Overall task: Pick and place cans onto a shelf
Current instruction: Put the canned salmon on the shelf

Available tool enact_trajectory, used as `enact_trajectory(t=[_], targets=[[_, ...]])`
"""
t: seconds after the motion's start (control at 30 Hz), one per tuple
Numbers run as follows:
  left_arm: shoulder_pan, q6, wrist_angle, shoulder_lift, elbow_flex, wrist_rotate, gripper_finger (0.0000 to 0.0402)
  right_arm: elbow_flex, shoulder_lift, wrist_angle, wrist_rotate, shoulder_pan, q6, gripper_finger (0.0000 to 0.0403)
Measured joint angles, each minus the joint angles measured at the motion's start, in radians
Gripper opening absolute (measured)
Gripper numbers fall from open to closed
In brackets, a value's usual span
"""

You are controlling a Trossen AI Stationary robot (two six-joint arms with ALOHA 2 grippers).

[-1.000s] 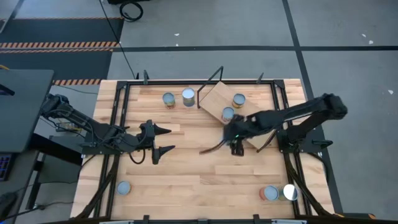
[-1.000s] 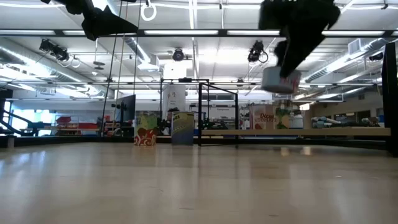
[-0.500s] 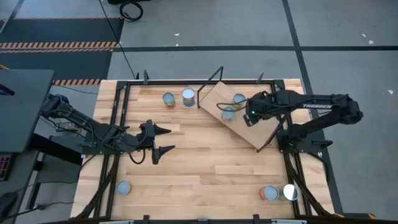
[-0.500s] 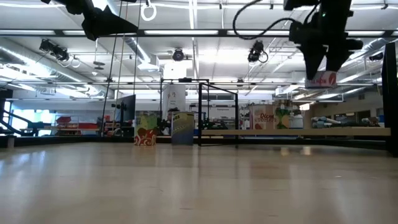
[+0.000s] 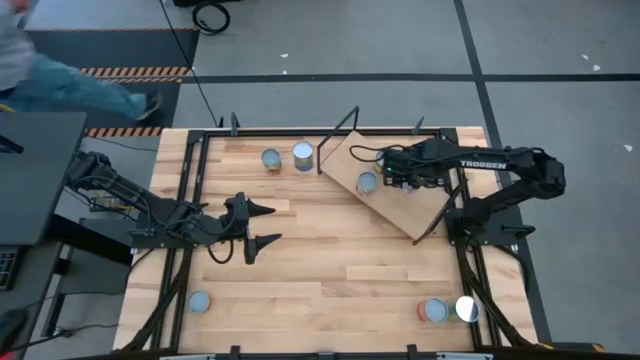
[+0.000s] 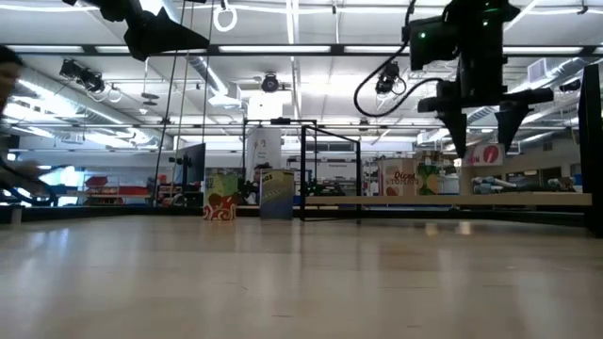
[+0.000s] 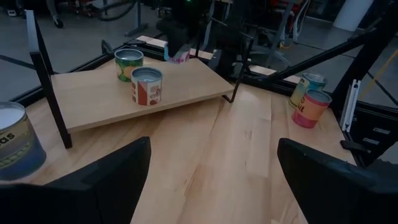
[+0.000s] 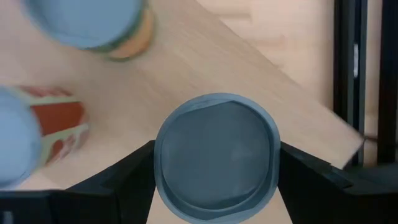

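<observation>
Hovering over the far-right part of the planked wooden table [image 5: 320,280]: the right gripper [image 5: 390,170], pointed straight down at the light plain-wood shelf on its thin black wire frame [image 5: 398,206]. Clenched, by the look of the right wrist view, on a small tin can with a blue-grey round top [image 8: 216,152], one dark finger pressed to each flank, presumably to keep the cylinder upright on the way down. From the left wrist view, the pink-and-white sides of that held can [image 7: 180,57] at or barely above the board near its far edge; contact impossible to confirm.

Already standing on the shelf, near the drop spot: a green-sided can [image 7: 129,64] and a red-and-white can [image 7: 147,85], close together but not touching. Drop spot probably chosen clear of those two, to avoid knocking them.

Parked above the left middle of the table: the left gripper [image 5: 262,226], fingers spread wide with nothing between them, well apart from the shelf and out of the working arm's way.

Left to fetch, judging by position:
- two silvery-topped cans [image 5: 271,159] at the table's far edge, just beside the shelf
- one pale-blue-topped can [image 5: 199,302] at the near-left corner
- a pair of cans [image 5: 434,311] at the near-right corner

Next, in all likelihood: lower until seated, then let go without tipping.
</observation>
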Motion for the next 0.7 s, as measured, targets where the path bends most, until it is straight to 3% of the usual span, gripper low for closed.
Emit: enact_trajectory(t=[0.17, 0.3, 0.5, 0.7], targets=[[-0.022, 0.000, 0.000, 0.000, 0.000, 0.000, 0.0357, 0.000, 0.041, -0.007, 0.010, -0.001, 0.176, 0.0287], [-0.064, -0.001, -0.001, 0.000, 0.000, 0.000, 0.0357, 0.000, 0.082, 0.044, 0.027, -0.005, 0.228, 0.0287], [-0.121, -0.015, -0.001, 0.000, 0.000, 0.000, 0.0357, -0.029, 0.131, 0.044, 0.023, -0.045, 0.244, 0.0287], [-0.162, -0.031, -0.001, 0.000, 0.000, 0.000, 0.0357, -0.111, 0.071, 0.146, -0.006, -0.096, 0.219, 0.0287]])
